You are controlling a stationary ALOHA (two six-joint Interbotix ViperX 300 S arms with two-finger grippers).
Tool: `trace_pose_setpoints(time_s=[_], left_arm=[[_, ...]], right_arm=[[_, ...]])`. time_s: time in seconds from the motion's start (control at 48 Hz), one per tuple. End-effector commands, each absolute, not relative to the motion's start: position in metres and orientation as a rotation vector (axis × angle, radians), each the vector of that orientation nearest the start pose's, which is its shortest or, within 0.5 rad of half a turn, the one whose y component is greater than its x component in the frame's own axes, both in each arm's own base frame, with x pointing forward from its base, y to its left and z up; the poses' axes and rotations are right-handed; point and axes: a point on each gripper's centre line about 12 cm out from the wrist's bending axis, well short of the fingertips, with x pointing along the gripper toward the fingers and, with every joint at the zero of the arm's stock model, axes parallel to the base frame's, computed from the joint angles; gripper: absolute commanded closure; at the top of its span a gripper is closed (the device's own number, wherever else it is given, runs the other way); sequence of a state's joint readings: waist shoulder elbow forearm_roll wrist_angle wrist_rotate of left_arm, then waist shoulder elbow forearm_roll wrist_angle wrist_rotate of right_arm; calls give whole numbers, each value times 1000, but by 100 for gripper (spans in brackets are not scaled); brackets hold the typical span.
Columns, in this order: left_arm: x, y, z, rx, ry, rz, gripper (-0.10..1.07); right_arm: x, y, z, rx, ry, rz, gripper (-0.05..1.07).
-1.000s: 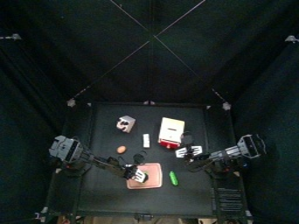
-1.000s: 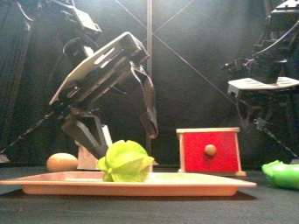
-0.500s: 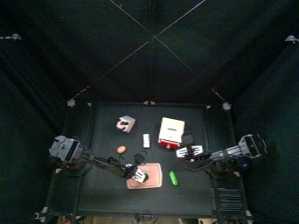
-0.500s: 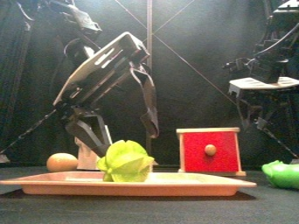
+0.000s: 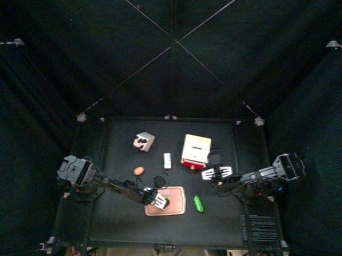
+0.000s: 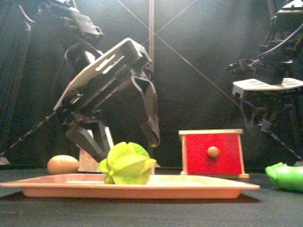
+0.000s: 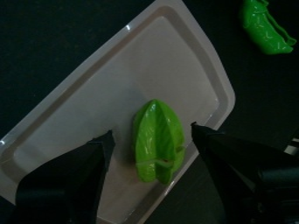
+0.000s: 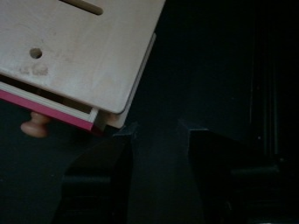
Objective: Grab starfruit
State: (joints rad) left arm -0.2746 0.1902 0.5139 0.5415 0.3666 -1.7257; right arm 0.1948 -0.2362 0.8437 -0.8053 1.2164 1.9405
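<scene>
A glossy, plastic-looking green starfruit [image 7: 156,140] lies on a smooth, pale tray [image 7: 105,96] with a soft sheen. The drawer box [image 8: 70,52] shows bare light wood with a red painted front [image 6: 212,152]. Matt black curtains [image 5: 54,70] surround the table.

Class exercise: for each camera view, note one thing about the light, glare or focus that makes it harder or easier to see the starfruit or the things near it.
Top view: the table is dim and everything small. Front view: a bright haze behind, yet the starfruit on the tray is crisp. Left wrist view: the starfruit is clear, the left gripper a dark blur with glare on the tray rim. Right wrist view: the box is lit, the rest black.
</scene>
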Motion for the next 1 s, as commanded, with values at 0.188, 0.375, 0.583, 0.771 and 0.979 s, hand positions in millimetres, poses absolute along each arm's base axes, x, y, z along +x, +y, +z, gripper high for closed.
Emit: trace_pose_setpoints(time_s=[0.188,0.375,0.583,0.771,0.979], left_arm=[[398,-90,122,-886,883,507,-3],[398,-90,122,-887,882,508,0],[398,-90,123,-890,880,507,13],[398,-91,128,-897,872,499,26],[395,-90,141,-910,848,483,31]], right_arm=[[235,-35,182,516,734,-1339,23],[234,-36,181,515,735,-1341,24],[235,-36,181,516,735,-1339,24],[234,-36,181,514,736,-1341,23],[234,-36,181,515,735,-1341,24]])
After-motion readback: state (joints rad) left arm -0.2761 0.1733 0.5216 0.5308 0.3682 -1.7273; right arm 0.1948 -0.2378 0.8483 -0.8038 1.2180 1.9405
